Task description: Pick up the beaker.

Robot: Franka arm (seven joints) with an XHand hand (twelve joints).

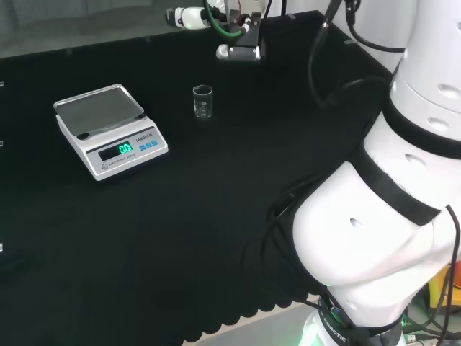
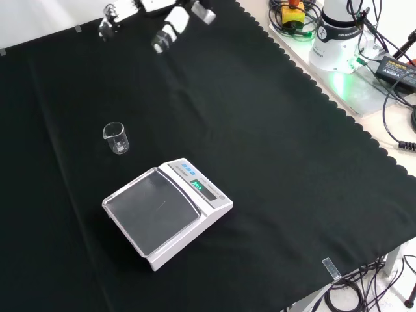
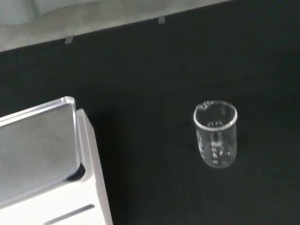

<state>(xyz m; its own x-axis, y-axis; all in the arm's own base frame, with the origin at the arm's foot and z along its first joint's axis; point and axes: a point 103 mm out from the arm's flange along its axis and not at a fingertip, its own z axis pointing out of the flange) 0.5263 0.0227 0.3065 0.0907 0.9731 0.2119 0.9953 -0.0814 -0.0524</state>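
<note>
while the hand hangs high over the far edge of the worktop, holding nothing, fingers apparently relaxed, the beaker stands upright on the cloth, well apart from it. it looks empty. the scale sits near, not touching. best approach: come down beside the glass, wrap fingers round its wall below the rim, keep clear of the scale.

Beaker upright on the desk, scale to its left in the head view and well apart, scale nearer than the beaker in the front view, hand above the cloth's far edge there, well beyond the beaker
</note>
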